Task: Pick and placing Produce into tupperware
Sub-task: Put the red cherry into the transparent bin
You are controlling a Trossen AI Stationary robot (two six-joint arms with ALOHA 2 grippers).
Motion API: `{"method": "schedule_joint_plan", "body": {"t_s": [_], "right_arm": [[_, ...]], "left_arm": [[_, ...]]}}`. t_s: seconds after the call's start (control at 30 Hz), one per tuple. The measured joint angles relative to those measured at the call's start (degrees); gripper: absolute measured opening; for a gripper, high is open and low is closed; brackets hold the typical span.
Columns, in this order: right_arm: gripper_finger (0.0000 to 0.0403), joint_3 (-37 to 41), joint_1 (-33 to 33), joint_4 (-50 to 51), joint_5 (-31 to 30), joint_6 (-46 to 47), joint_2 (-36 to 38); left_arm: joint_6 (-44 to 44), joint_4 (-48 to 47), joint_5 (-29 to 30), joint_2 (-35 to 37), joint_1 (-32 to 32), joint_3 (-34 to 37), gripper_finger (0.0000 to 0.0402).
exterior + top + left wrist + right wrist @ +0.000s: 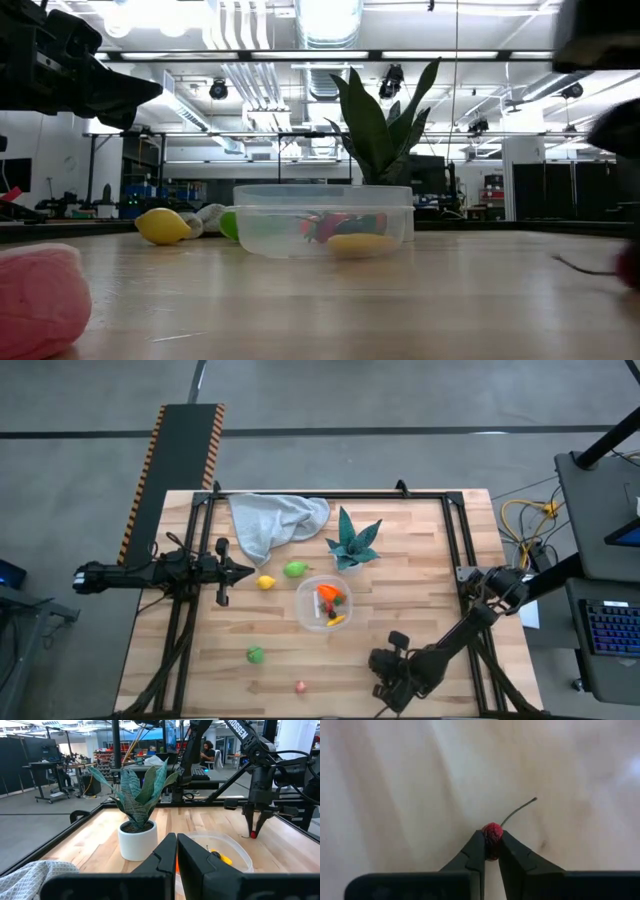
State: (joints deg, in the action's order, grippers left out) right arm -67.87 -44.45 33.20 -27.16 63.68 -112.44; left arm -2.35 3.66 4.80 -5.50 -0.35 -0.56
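The clear round tupperware (325, 603) stands mid-table with orange, red, green and yellow produce inside; it also shows in the low view (325, 220). A yellow lemon (266, 582) and a green piece (296, 569) lie on the wood beside it. Another green piece (256, 654) and a pink bit (301, 686) lie nearer the near edge. My right gripper (491, 851) points down near the near edge, shut on a small red cherry (492, 832). My left gripper (176, 845) hovers shut left of the lemon, level. My right gripper pinches the red cherry's round body (492, 839) between its two fingertips, coming from above and pointing down. The cherry's thin stem (520, 809) sticks out free beyond the fingers. Whether the cherry rests on the wood or hangs just above it, I cannot tell.
A teal spiky plant in a white pot (352, 542) stands just behind the tupperware. A pale grey cloth (275, 520) lies bunched at the far edge. Black rails (196, 560) run along the table's sides. Bare wood lies between the right gripper and the tupperware.
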Motion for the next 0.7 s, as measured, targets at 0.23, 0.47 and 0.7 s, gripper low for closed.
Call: {"method": "schedule_joint_plan", "body": {"t_s": [0.23, 0.47, 0.7], "right_arm": [[0.0027, -2.15, 4.95, -0.28, -3.47, -8.64, 2.2], [0.0027, -4.67, 11.06, -0.6, -4.55, -19.82, 3.87], [0.0026, -5.95, 18.29, -0.51, -3.94, -26.45, 3.98]], "left_arm": [[0.01, 0.05, 0.01, 0.0, 0.0, 0.0, 0.0], [0.0, 0.33, 0.02, 0.0, -0.01, 0.0, 0.0], [0.02, 0.24, 0.02, 0.0, -0.01, 0.0, 0.0]]}}
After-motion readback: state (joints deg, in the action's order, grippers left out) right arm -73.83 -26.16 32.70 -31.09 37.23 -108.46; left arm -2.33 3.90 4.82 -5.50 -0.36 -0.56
